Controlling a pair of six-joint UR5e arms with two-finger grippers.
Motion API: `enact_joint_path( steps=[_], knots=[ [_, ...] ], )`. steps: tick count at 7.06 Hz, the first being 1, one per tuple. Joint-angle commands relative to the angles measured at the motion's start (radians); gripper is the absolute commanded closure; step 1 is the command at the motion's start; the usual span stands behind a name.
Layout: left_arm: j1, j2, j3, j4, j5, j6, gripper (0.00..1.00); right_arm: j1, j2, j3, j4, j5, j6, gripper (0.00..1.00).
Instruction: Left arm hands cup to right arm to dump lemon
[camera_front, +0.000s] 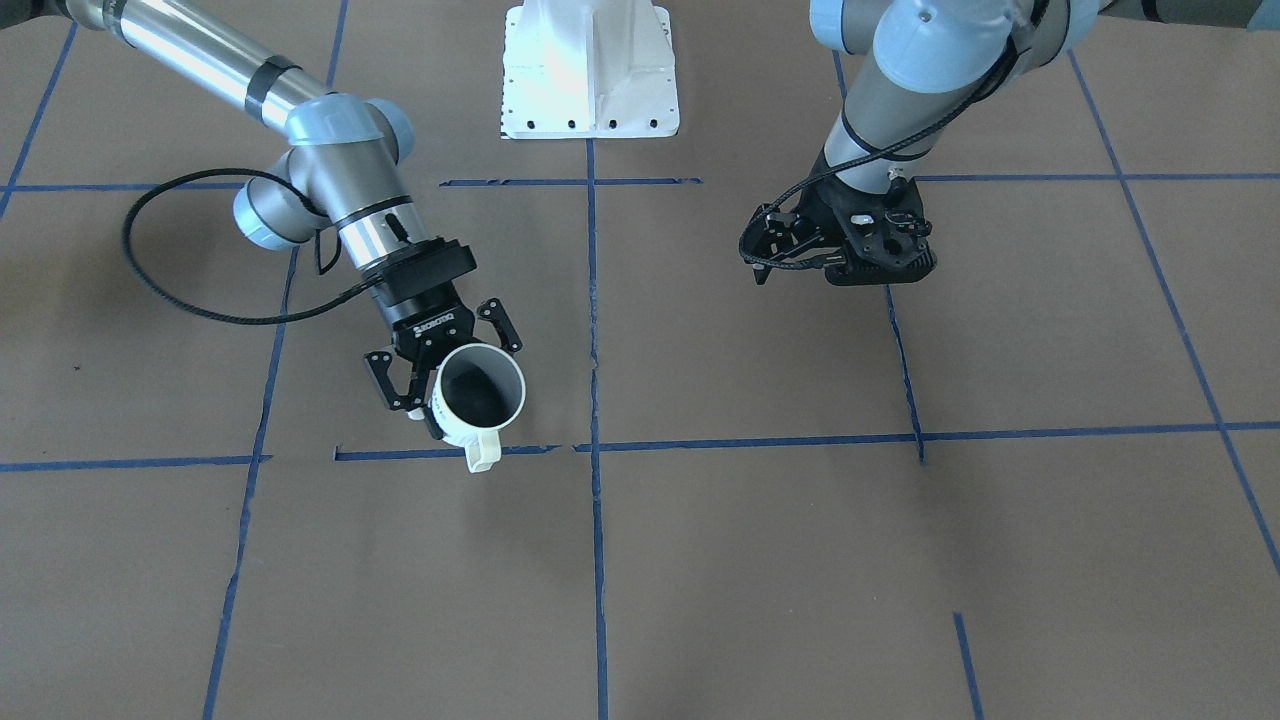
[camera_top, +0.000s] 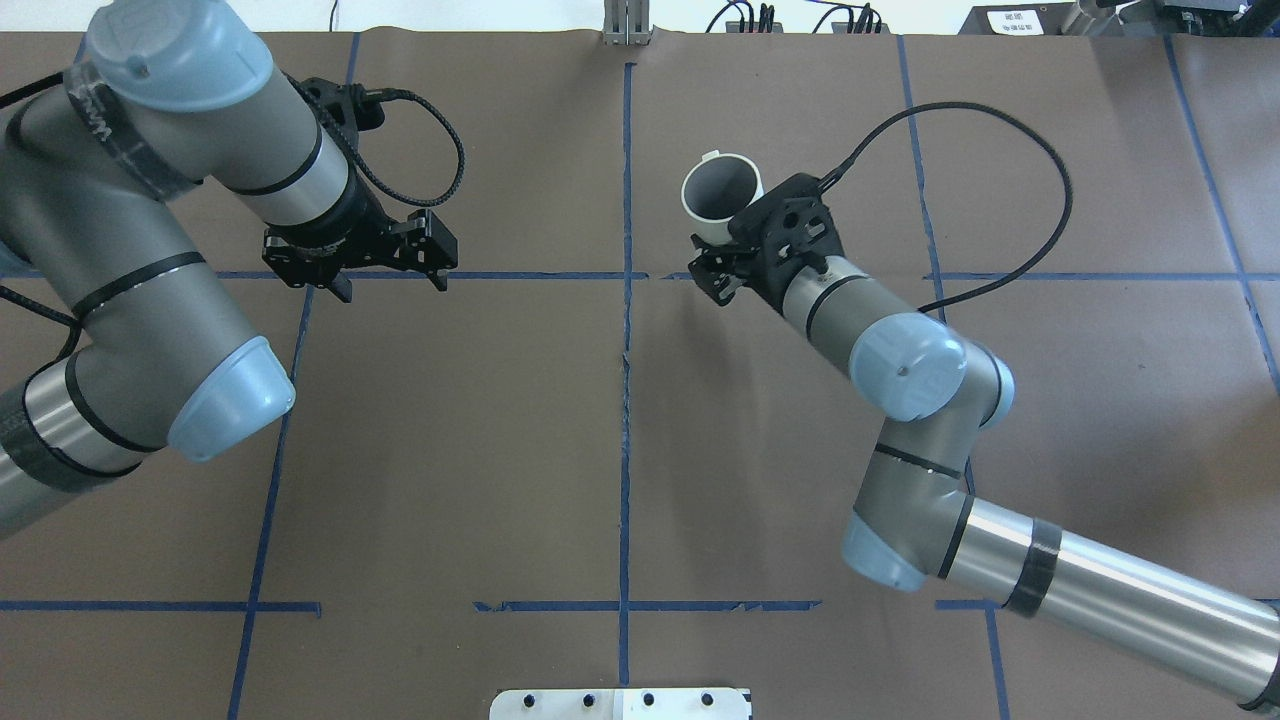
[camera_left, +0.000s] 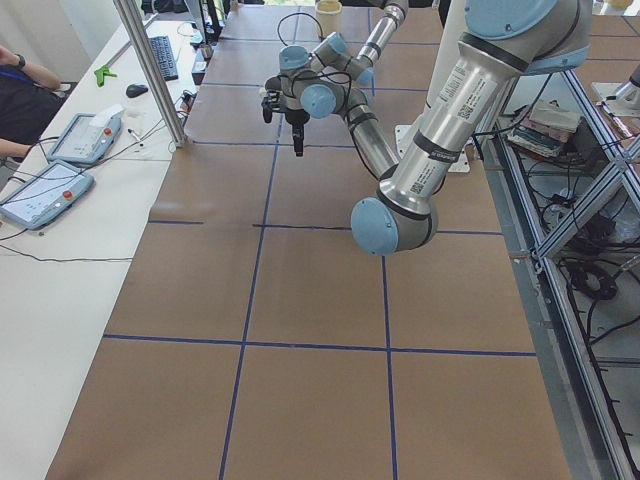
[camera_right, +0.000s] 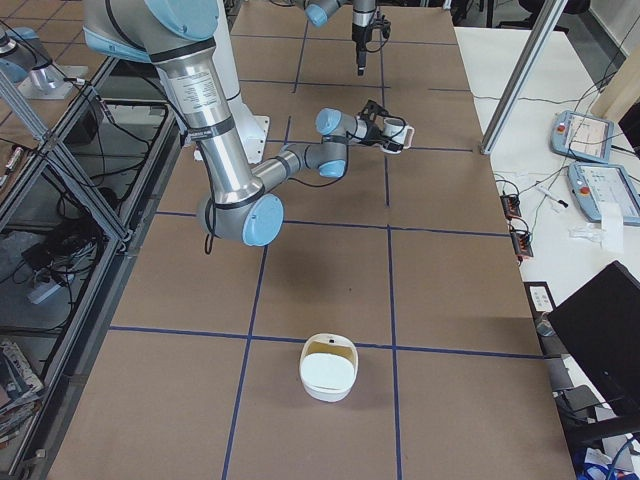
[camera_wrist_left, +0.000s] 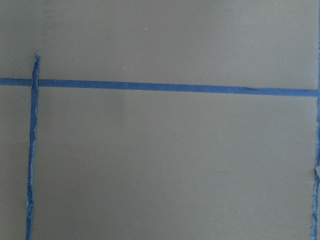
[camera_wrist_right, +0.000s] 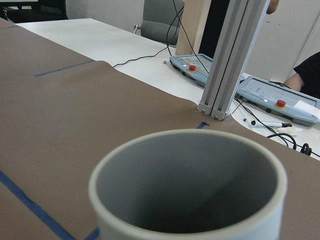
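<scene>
My right gripper (camera_front: 448, 385) (camera_top: 722, 242), the one lettered ROBOTIQ, is shut on the white cup (camera_front: 482, 395) (camera_top: 722, 190). It holds the cup off the table, right of the centre tape line in the overhead view. The cup is tilted, and its handle (camera_front: 483, 455) points away from the robot's base. The right wrist view looks into the cup's grey inside (camera_wrist_right: 187, 185), and nothing shows in it. The lemon is out of view. My left gripper (camera_front: 835, 262) (camera_top: 393, 283) points down at bare table far to the other side, open, with nothing in it.
Blue tape lines (camera_top: 626, 400) grid the brown table. A white bowl (camera_right: 328, 367) stands near the table's end on my right. The white robot base (camera_front: 590, 70) is at the robot's edge. An aluminium post (camera_wrist_right: 227, 60) and operators' pendants (camera_wrist_right: 275, 97) lie beyond the far edge.
</scene>
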Motion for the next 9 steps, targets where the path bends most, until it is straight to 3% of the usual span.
enact_joint_path(
  steps=[1,2,4,6,9],
  knots=[
    [-0.022,-0.082,0.067,-0.01,-0.052,-0.114,0.0,-0.106,0.059,-0.001,-0.055,-0.161,0.002,0.63],
    [-0.022,-0.106,0.08,-0.01,-0.055,-0.116,0.0,-0.12,0.087,-0.001,-0.093,-0.193,0.011,0.58],
    [-0.019,-0.155,0.104,-0.033,-0.057,-0.131,0.0,-0.136,0.108,-0.003,-0.1,-0.195,0.042,0.56],
    [0.007,-0.161,0.158,-0.178,-0.081,-0.228,0.0,-0.149,0.113,-0.001,-0.105,-0.195,0.1,0.5],
    [0.036,-0.198,0.218,-0.226,-0.082,-0.254,0.08,-0.162,0.119,-0.001,-0.108,-0.195,0.1,0.47]
  ],
)
